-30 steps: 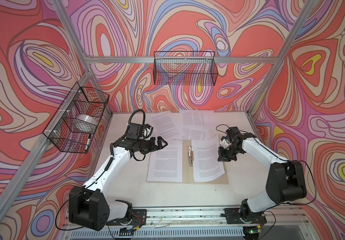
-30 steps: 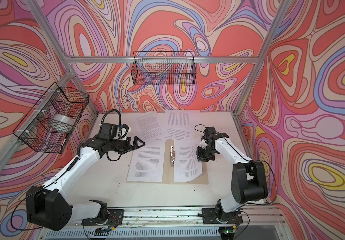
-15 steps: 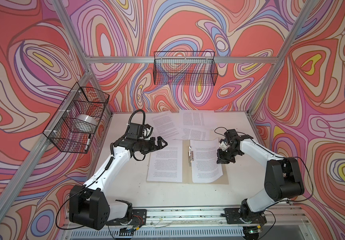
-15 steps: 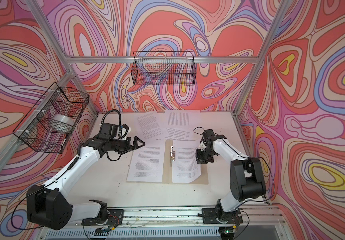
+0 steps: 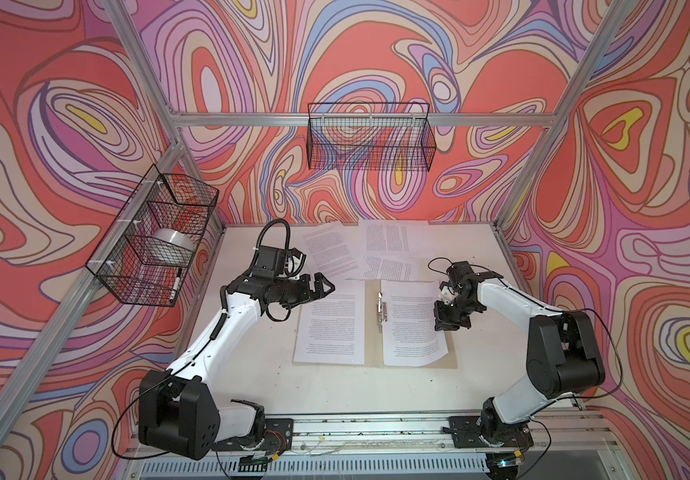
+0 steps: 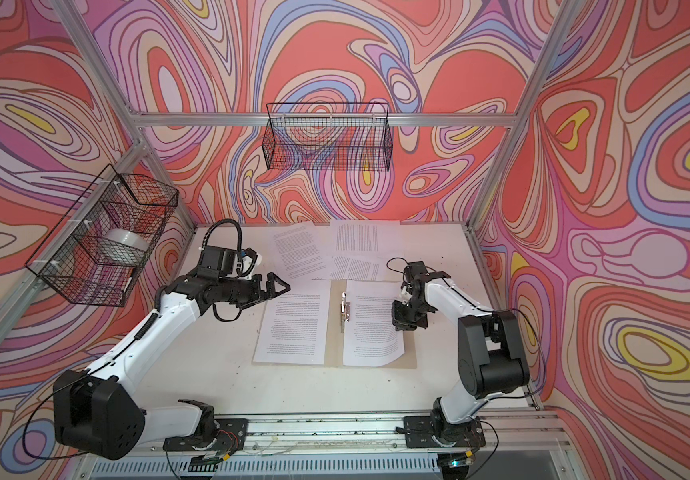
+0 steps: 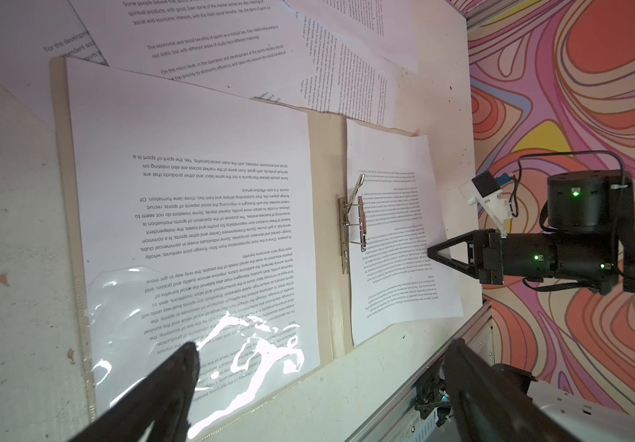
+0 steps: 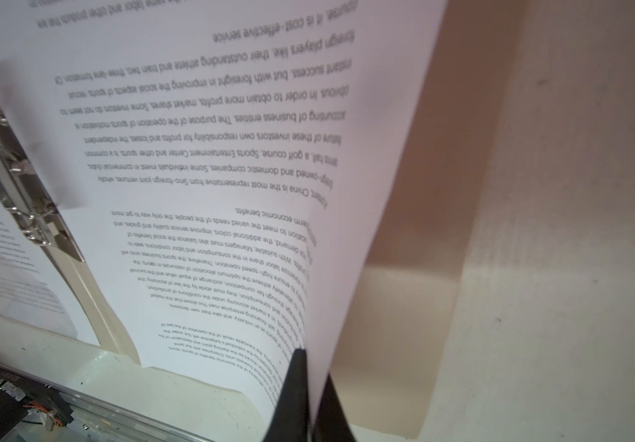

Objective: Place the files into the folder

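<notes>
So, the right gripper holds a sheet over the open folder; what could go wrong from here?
1. The right gripper pinches the held sheet only at its outer edge; the floppy, bowed paper may crease or slip out.
2. Its inner edge lies beside the metal clip; pushed further, it may snag and buckle.
3. The left gripper hangs open, pinning nothing, so the folder may slide.

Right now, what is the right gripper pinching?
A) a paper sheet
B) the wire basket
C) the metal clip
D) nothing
A: in the right wrist view, the right gripper is shut on the edge of a paper sheet, holding that edge raised above the folder.
</notes>
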You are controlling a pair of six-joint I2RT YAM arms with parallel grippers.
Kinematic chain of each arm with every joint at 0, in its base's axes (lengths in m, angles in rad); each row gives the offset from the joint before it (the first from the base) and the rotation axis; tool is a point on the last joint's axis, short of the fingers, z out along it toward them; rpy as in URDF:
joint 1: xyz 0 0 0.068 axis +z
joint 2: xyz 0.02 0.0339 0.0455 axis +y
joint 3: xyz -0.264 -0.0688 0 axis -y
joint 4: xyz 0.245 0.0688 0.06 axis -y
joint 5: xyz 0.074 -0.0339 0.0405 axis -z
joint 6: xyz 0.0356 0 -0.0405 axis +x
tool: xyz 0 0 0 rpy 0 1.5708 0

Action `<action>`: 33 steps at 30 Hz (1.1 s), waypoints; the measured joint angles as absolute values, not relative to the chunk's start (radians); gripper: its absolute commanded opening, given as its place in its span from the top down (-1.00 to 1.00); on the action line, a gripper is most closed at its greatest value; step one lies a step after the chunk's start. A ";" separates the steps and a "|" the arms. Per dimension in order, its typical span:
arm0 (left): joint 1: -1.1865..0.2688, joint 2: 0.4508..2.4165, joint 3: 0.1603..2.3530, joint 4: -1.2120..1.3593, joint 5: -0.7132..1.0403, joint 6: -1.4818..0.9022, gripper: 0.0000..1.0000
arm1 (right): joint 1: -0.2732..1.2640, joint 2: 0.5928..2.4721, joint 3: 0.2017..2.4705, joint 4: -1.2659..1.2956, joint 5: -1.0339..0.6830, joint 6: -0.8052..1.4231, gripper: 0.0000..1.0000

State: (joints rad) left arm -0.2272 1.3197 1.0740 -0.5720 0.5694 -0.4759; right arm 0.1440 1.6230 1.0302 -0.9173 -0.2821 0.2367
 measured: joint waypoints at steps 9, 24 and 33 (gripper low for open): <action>-0.221 1.325 1.074 -0.572 0.572 -0.476 -1.00 | 0.144 1.646 1.030 -0.911 -0.258 0.236 0.70; -0.240 1.362 1.074 -0.580 0.548 -0.475 -1.00 | 0.145 1.573 1.044 -0.881 -0.124 0.263 -0.94; -0.467 1.644 1.311 -0.632 0.453 -0.471 -1.00 | 0.133 1.648 1.142 -0.716 -0.062 0.303 -0.96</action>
State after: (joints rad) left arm -0.4671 1.6444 1.3109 -0.6323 0.4526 -0.4713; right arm 0.1333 1.6478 1.1419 -0.7158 -0.0616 0.3031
